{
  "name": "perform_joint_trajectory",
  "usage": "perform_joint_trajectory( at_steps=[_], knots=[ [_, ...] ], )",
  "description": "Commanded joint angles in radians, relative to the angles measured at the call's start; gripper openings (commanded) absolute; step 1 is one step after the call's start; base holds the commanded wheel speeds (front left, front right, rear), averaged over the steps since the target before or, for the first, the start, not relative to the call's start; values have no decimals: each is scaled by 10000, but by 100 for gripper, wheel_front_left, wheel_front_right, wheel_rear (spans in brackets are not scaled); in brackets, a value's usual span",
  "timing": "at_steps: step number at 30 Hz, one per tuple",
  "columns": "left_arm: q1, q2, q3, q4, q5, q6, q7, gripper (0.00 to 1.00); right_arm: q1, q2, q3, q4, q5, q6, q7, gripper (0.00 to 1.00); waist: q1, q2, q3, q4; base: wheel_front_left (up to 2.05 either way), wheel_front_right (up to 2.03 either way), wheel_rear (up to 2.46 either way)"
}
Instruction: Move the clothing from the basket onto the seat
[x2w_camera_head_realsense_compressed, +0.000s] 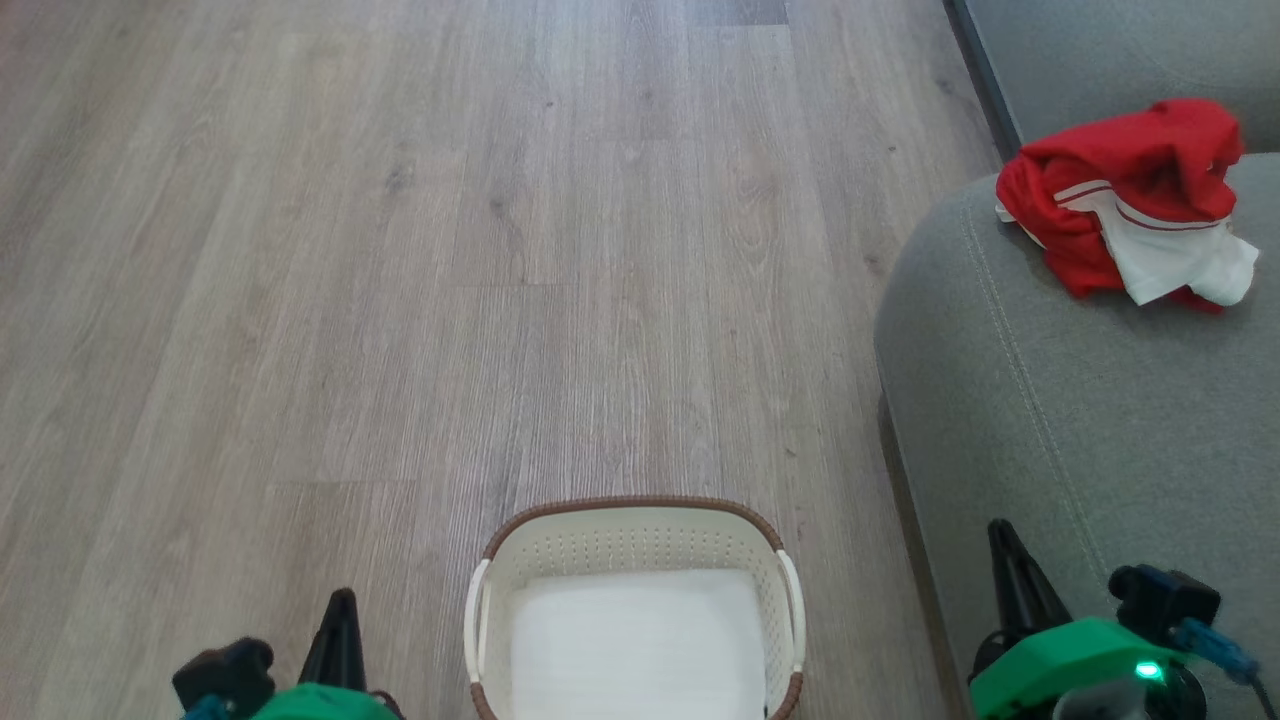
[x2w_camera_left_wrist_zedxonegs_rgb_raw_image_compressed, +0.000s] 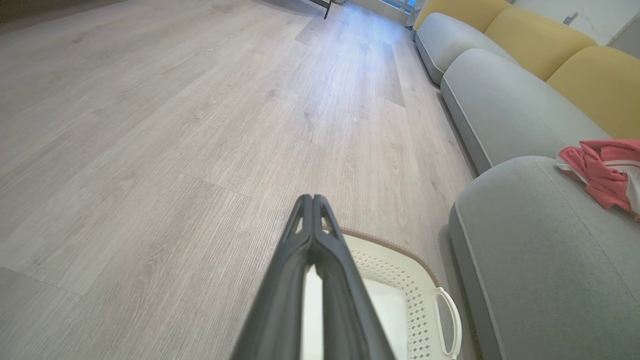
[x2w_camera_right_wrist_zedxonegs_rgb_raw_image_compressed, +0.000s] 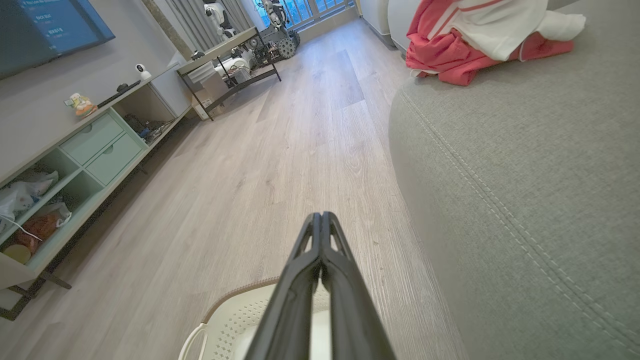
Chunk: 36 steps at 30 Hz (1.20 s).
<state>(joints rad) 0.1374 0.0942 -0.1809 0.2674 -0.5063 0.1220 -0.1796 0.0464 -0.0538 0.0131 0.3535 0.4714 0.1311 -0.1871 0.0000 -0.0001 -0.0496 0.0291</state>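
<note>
Working the rig from afar, I have both grippers low in the head view, flanking the basket (x2w_camera_head_realsense_compressed: 630, 503). The left gripper (x2w_camera_head_realsense_compressed: 342, 600) is to the basket's left over the wooden floor (x2w_camera_head_realsense_compressed: 400, 250). The right gripper (x2w_camera_head_realsense_compressed: 1000, 532) is to the basket's right, showing against the near end of the seat (x2w_camera_head_realsense_compressed: 1050, 420). Each pair of long dark fingers is pressed tip to tip, clenched on nothing. The basket stands on the floor just beside the seat, with a flat white liner sheet (x2w_camera_head_realsense_compressed: 640, 640) lying in its bottom. Beyond the basket and to its right, the clothing (x2w_camera_head_realsense_compressed: 1130, 190) lies on top of the seat, well apart from the basket: a crumpled red heap with white stripes and a white panel. Farther off, yellow back cushions (x2w_camera_left_wrist_zedxonegs_rgb_raw_image_compressed: 540, 40) line the sofa.
</note>
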Motion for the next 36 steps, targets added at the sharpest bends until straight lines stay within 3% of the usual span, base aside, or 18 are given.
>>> perform_joint_trajectory(
  at_steps=[1,36],
  knots=[
    [-574,27,244,-275,-251,-84,45,0,-599,6,-40,-392,287,-1,71,0,0,1,6,-3,0,0,0],
    [-1211,-123,1155,-260,-3924,-915,1018,0,-920,16,-459,-629,4058,-2,1069,0,0,1,183,-101,0,0,0]
  ],
)
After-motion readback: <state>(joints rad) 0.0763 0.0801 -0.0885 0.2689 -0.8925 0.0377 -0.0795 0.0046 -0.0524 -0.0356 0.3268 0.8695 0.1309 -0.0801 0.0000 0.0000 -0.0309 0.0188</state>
